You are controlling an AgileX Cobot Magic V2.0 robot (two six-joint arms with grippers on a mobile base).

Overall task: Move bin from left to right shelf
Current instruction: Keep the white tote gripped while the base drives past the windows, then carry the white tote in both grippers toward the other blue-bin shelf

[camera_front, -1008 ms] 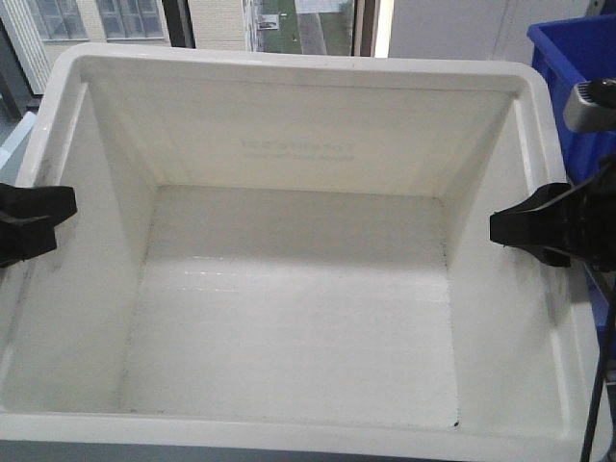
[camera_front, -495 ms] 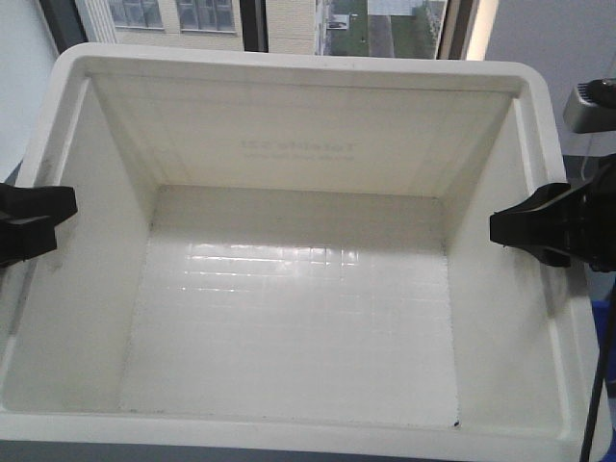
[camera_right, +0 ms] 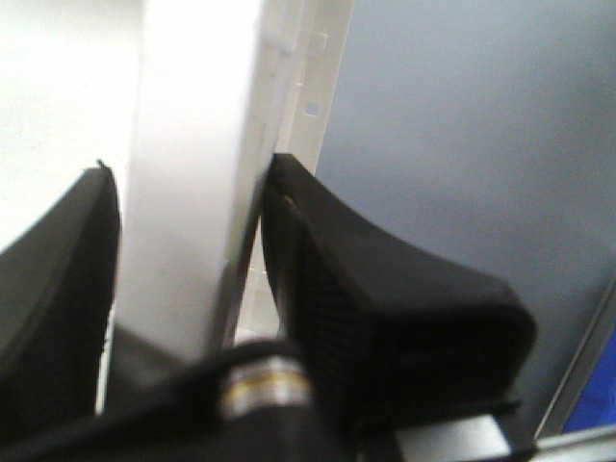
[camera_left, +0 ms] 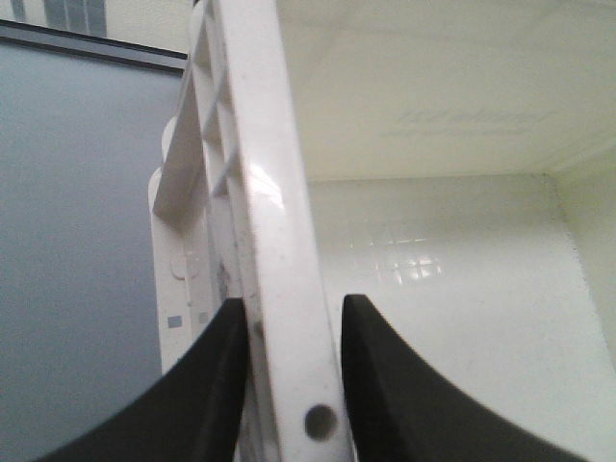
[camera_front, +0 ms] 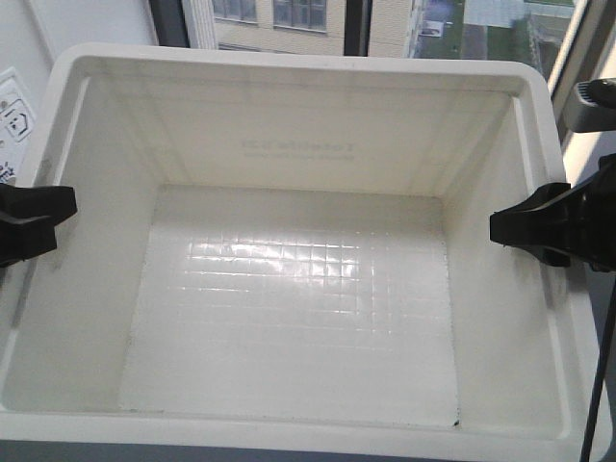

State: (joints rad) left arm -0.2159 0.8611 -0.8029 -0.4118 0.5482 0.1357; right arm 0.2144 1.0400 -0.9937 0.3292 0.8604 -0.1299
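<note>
Clamped with the left end effector [camera_left: 294,310] on the left side wall of the bin [camera_front: 298,67], black fingers [camera_left: 207,385] pressed against both faces, one outside by the ribbed rim, one inside. Clamped likewise with the right end effector [camera_right: 188,202] on the right side wall, one finger on each face. Gripped between the two at about mid-length of each side, open top up, filling the front view. Grid-textured floor [camera_front: 298,318] catching the light; faint mirrored print [camera_front: 298,147] showing through the far wall. Beyond the far rim, a window [camera_front: 318,14] onto buildings and, at the left, dark symbols printed on white. No telling from these views what lies under the bin.
</note>
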